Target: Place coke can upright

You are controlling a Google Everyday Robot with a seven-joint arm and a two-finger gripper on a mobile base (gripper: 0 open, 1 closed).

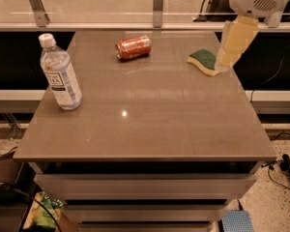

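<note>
The coke can (134,48) is small and red with a silver end. It lies on its side at the far middle of the brown table (150,120). My gripper (235,45) hangs at the table's far right edge, above the sponge and well to the right of the can. Its pale yellow fingers (238,41) point down. Nothing shows in the gripper.
A clear water bottle (60,74) with a white cap stands upright at the left side. A green and yellow sponge (204,62) lies at the far right, just under the gripper. A glass barrier with metal posts (158,5) runs behind the table. Drawers sit below the tabletop.
</note>
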